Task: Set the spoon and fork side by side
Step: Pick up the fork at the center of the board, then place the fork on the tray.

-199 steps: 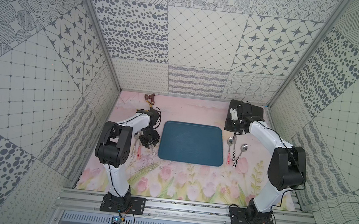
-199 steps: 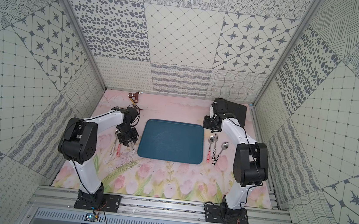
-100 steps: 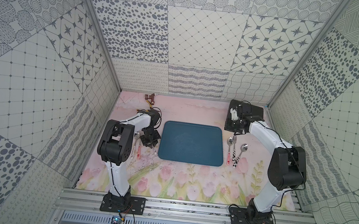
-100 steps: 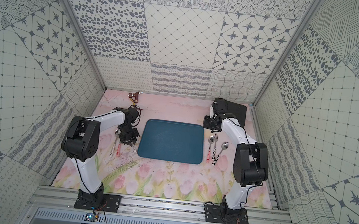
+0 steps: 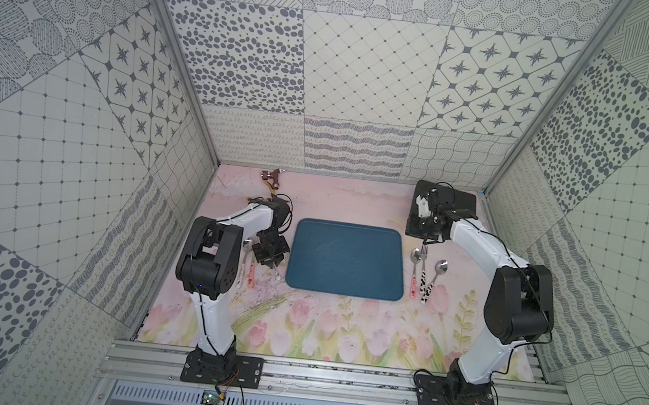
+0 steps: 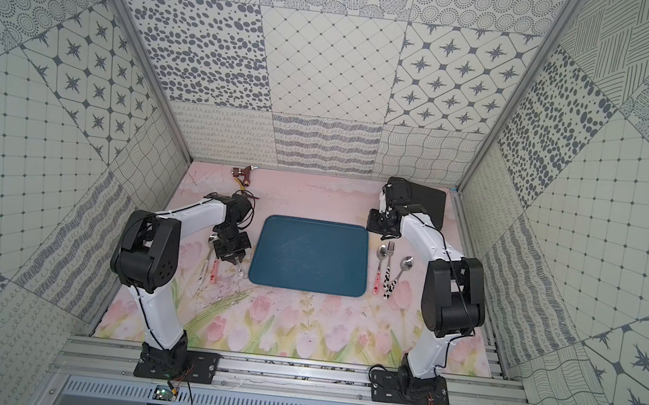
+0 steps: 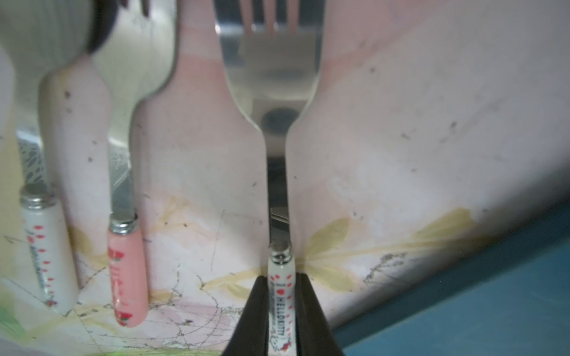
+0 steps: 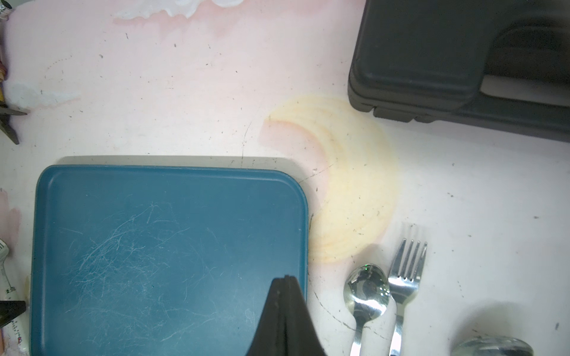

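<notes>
Fork, steel, white handle printed with red hearts [image 7: 275, 148]: lies on the left-arm side of the dark blue rectangular plastic tray [image 5: 345, 263], just beside its edge, handle pointing to the tray's near side.

Left gripper [image 7: 281, 277]: jaws closed on the fork's handle just below the metal collar. Cannot tell whether the fork is lifted or resting on the mat.

Further out from the tray, parallel to the held fork:
- pink-handled steel utensil [image 7: 126, 268], head blurred, probably a fork
- white-handled steel spoon [image 5: 246, 242], outermost

A clear gap separates the held fork from both.

Right gripper [image 8: 285, 279]: jaws pressed together, empty, above the tray's far corner on the right-arm side.

Right-arm side of the tray: steel spoon [image 8: 367, 289] and steel fork [image 8: 407, 271] lie parallel, heads touching. A second steel spoon [image 5: 440, 267] sits further out, angled.

Progress, as judged: the right-side pair looks set. The left-side pairing is unfinished, with the fork gripped, not released and apart from the spoon. Left to do: bring it alongside the spoon, then open and withdraw.
</notes>
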